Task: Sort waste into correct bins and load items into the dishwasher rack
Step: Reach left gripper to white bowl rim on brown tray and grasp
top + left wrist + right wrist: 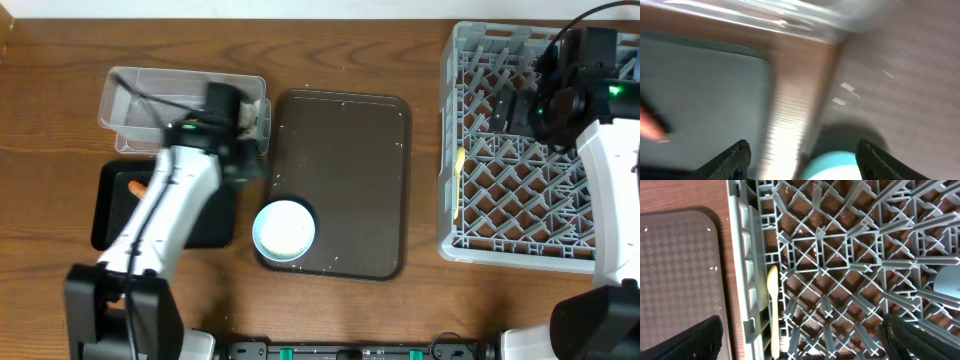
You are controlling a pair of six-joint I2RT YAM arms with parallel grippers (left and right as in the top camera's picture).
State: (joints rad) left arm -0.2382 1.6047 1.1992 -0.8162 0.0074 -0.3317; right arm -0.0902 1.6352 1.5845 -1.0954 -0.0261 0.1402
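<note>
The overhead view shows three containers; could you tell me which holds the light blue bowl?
The large dark brown serving tray, with the light blue bowl at its front-left corner; the clear plastic tub and black tray do not.

**Q:** Fig. 1, lettering: can any text, label, brand or number be read in the three views?

**A:** None. The large square grey plastic rack, the dark brown rectangular serving tray and the clear rectangular plastic tub show plain surfaces. The left wrist view is too blurred to read.
</note>
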